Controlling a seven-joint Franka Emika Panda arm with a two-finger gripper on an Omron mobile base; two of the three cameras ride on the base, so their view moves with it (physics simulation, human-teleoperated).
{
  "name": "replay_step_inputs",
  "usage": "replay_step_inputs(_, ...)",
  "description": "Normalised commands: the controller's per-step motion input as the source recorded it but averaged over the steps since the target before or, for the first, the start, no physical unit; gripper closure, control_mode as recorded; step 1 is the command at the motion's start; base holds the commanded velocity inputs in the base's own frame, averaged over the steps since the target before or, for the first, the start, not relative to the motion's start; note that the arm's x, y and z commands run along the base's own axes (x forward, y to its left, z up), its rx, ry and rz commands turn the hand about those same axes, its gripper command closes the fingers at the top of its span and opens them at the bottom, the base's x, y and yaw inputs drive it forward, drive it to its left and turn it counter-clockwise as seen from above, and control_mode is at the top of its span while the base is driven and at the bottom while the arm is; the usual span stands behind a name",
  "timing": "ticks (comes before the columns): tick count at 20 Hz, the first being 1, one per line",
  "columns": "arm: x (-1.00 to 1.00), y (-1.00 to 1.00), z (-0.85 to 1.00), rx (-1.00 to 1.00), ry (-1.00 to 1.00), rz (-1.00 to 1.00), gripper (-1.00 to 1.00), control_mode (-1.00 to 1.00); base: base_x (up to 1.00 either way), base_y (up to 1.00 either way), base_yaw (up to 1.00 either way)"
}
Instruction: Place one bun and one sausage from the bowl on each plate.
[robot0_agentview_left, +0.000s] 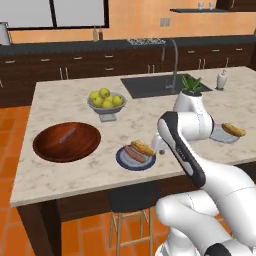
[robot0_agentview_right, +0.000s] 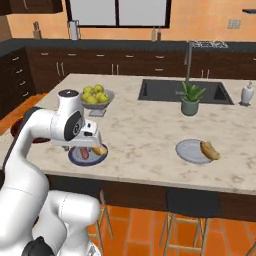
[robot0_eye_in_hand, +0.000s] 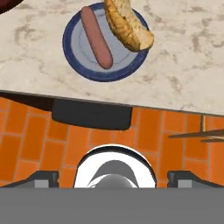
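bowl (robot0_agentview_left: 66, 142) of dark reddish-brown wood sits near the left end of the marble island counter (robot0_agentview_left: 60, 180), close to its front edge; one sausage (robot0_agentview_left: 67, 135) lies inside it. navy-rimmed plate (robot0_agentview_left: 135, 158) rests just right of the bowl, near the front edge, carrying a pink sausage (robot0_eye_in_hand: 96, 37) and a golden bun (robot0_eye_in_hand: 127, 26) side by side; the bun overhangs the plate rim in the hand view. paler plate (robot0_agentview_right: 194, 151) sits toward the right end of the counter, well apart from the first, with one bun (robot0_agentview_right: 210, 149) on its right side. grey pedestal bowl of yellow-green apples (robot0_agentview_left: 106, 102) stands behind the wooden bowl and the navy plate. sink (robot0_agentview_left: 162, 85) is set in the back half of the counter, with a potted plant (robot0_agentview_right: 191, 98) at its front edge and a white dispenser (robot0_agentview_right: 246, 93) to its right. gripper (robot0_eye_in_hand: 113, 177) hangs above the front edge by the navy plate, fingers spread wide, holding nothing; dark stool seat (robot0_eye_in_hand: 92, 114) and orange tile floor (robot0_eye_in_hand: 26, 140) below it.
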Motion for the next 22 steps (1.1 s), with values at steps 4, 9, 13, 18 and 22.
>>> replay_step_inputs(4, 0.00, 0.00, 0.00, 0.00, 0.00, 0.00, -1.00, 1.00, 0.02, 1.00, 0.00)
replay_step_inputs(9, 0.00, 0.00, 0.00, 0.00, 0.00, 0.00, -1.00, 1.00, 0.20, 1.00, 0.00)
replay_step_inputs(13, 0.00, 0.00, 0.00, 0.00, 0.00, 0.00, -1.00, 1.00, 0.87, 0.47, 0.00)
replay_step_inputs(18, 0.05, 0.03, 0.00, 0.00, 0.00, 0.00, -1.00, -1.00, 0.37, 0.24, 0.00)
replay_step_inputs(22, 0.82, 0.30, 0.17, -0.03, 0.00, -0.17, -1.00, -1.00, 0.00, 0.00, 0.00)
